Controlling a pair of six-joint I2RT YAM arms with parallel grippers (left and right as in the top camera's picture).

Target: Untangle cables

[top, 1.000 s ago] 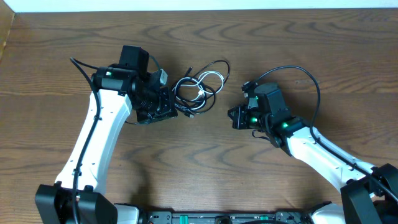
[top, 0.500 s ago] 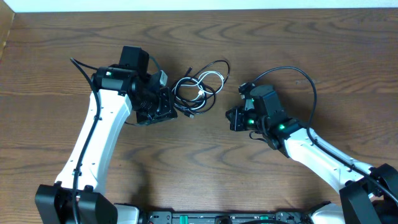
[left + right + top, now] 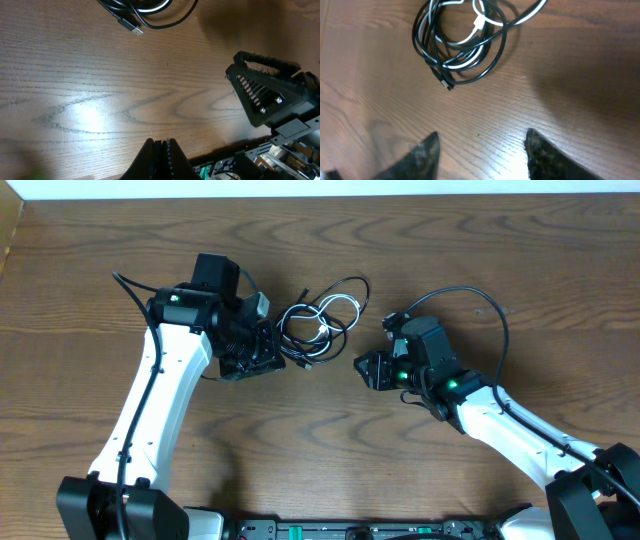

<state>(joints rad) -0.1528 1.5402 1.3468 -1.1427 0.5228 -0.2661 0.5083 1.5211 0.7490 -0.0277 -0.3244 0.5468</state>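
Cables (image 3: 318,323) coiled, overhead long axis lower-left to upper-right

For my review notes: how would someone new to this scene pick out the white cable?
On the wooden table, find the coiled bundle of cables lying near its middle. The white cable is looped through that bundle; it is the only pale cord, the others being black.

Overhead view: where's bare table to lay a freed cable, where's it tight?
Free: table in front of the cables, between left arm and right arm; also the back-right corner past the right arm's wire. Tight: around the cables, left claw and right claw flank them.
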